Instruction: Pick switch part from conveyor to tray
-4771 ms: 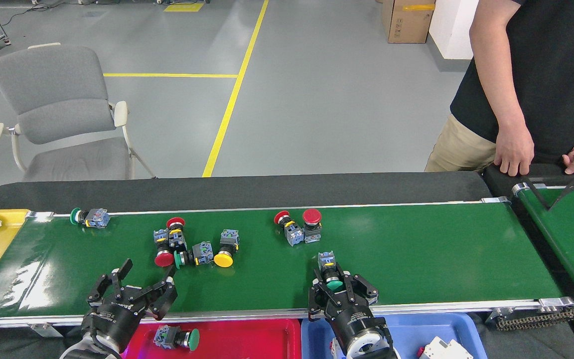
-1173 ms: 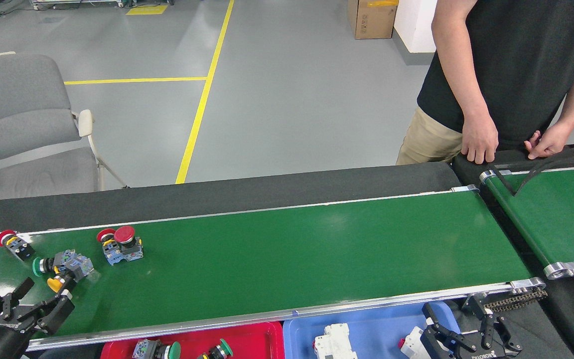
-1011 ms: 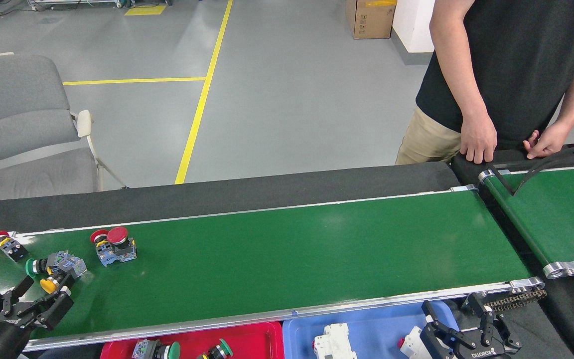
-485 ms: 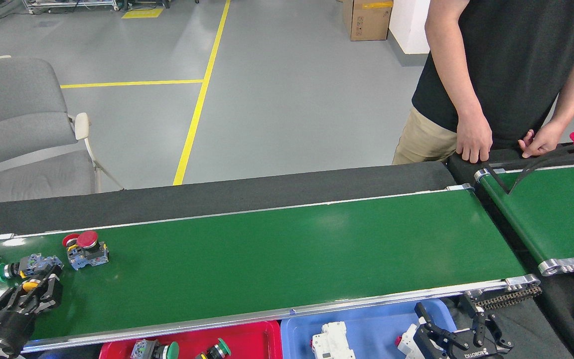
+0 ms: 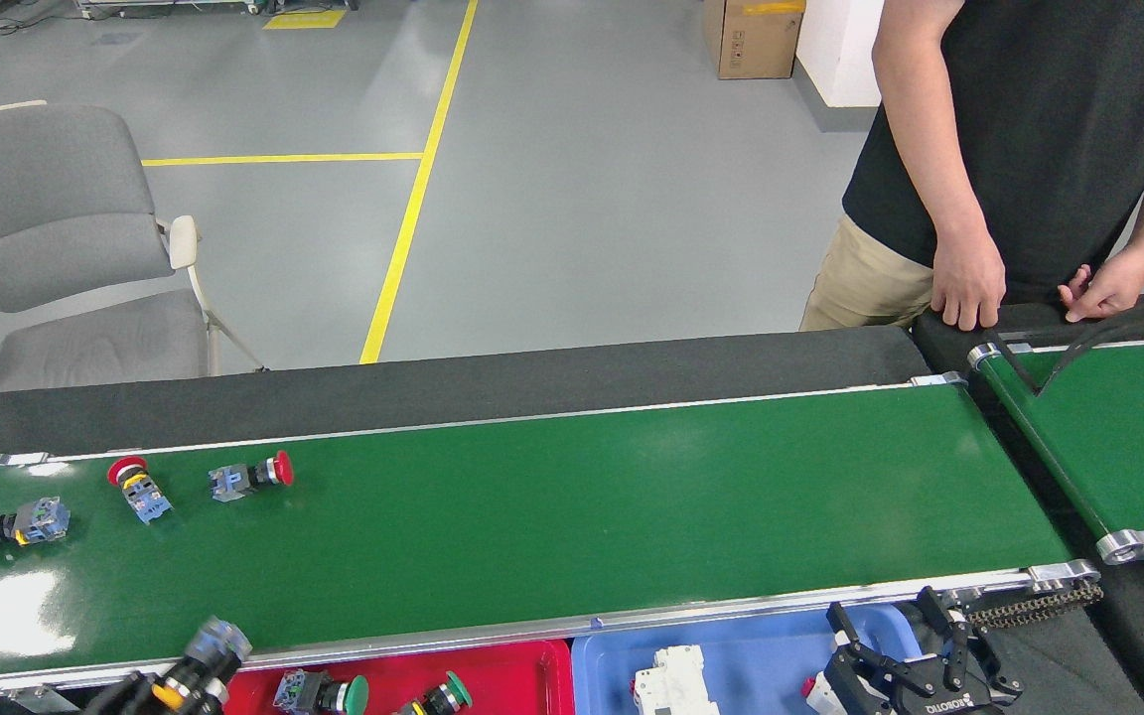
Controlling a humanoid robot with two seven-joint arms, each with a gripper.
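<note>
Now the left gripper (image 5: 190, 673), clamped on a yellow switch (image 5: 197, 663), hangs over the conveyor (image 5: 572, 516) rail beside the red tray (image 5: 532, 667); next comes lowering and release. The right gripper (image 5: 895, 670) idles, fingers spread, over the blue tray (image 5: 731, 655).
</note>
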